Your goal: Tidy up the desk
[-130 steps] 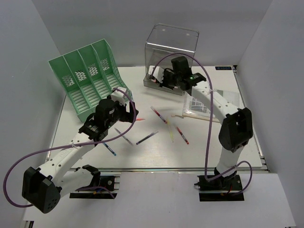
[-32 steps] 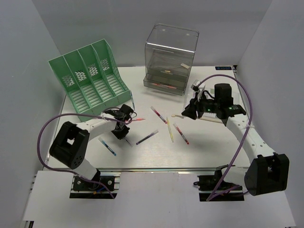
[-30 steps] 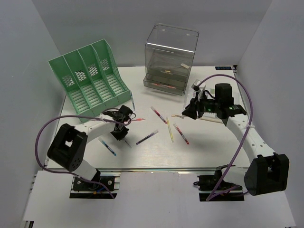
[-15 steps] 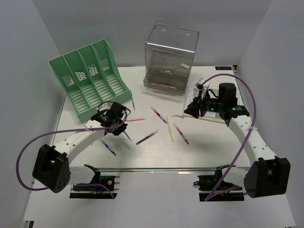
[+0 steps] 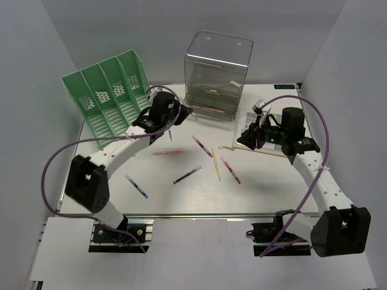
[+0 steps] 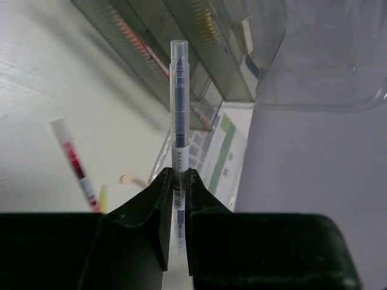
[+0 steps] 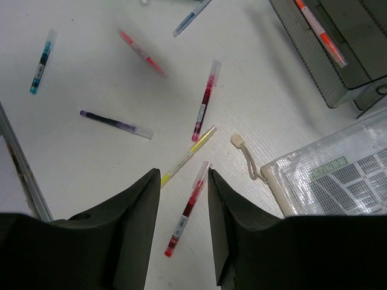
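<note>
Left tool (image 6: 177,181): clenched on a blue pen (image 6: 179,103). The fingers (image 6: 160,205) pinch the lower barrel, and the clear-capped end sticks straight out ahead.
Right tool (image 7: 181,175): fingers parted about halfway, grasping nothing, hanging above the worktop (image 5: 199,196).
Under the right tool: a red pen (image 7: 186,220) seen in the gap between the fingers, and a yellow pen (image 7: 187,156) just past it.
Just beyond the right tool: a dark red pen (image 7: 204,103). To its right lies a clear zip pouch (image 7: 329,181) with a beaded cord (image 7: 245,156).
Farther from the right tool: a purple pen (image 7: 117,123), a pink pen (image 7: 142,53), a teal pen (image 7: 40,61) and a blue-grey pen (image 7: 192,17).
Ahead of the left tool: a clear drawer box (image 5: 217,75), close to the pen tip; contact cannot be told. An orange-red pen (image 7: 320,27) lies in its lowest tray.
Left of the left tool, top view: a green file rack (image 5: 112,99) with four slots.
Count: two tools; seven pens loose on the worktop and one held; one pouch, one box, one rack.
Worktop: below both tools, bearing everything listed.
</note>
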